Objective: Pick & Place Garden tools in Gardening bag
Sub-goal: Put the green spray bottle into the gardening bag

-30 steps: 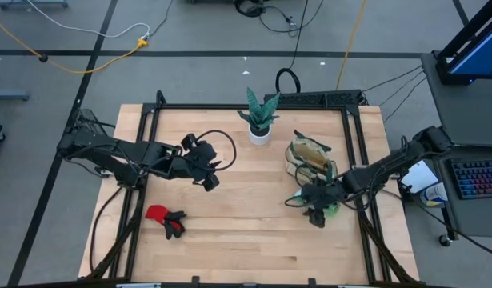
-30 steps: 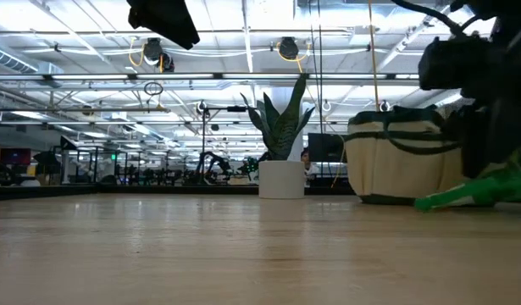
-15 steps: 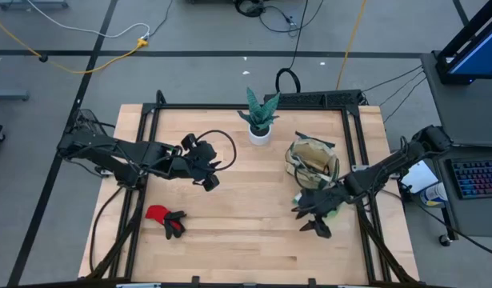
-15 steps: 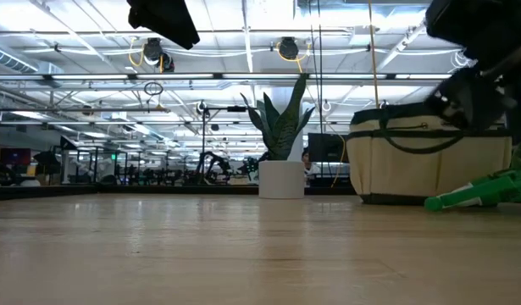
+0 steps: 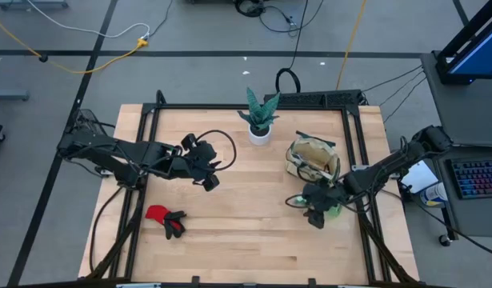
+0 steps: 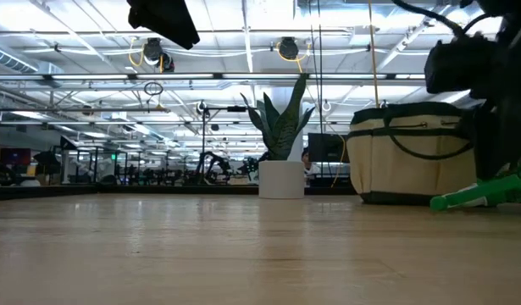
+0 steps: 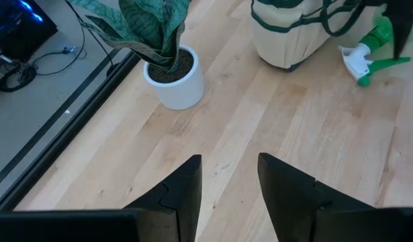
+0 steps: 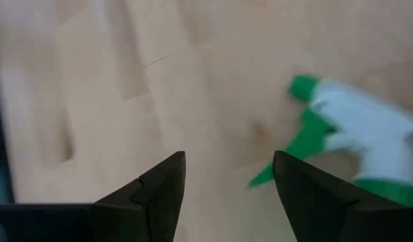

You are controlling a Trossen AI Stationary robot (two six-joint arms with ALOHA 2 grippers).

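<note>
- Right gripper (image 5: 314, 214) sits low just in front of the bag (image 5: 311, 159), fingers spread wide, holding nothing.
- Spray bottle (image 8: 354, 151) lies on the table beside the bag, just ahead of those fingers.
- Gloves (image 5: 166, 218) lie well apart from the bag.
- Left gripper (image 7: 227, 176) hangs open, far from the bag.

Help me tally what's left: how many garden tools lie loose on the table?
2: red-and-black gloves near the front left, and a green spray bottle beside the bag. Others may sit hidden inside it.
</note>
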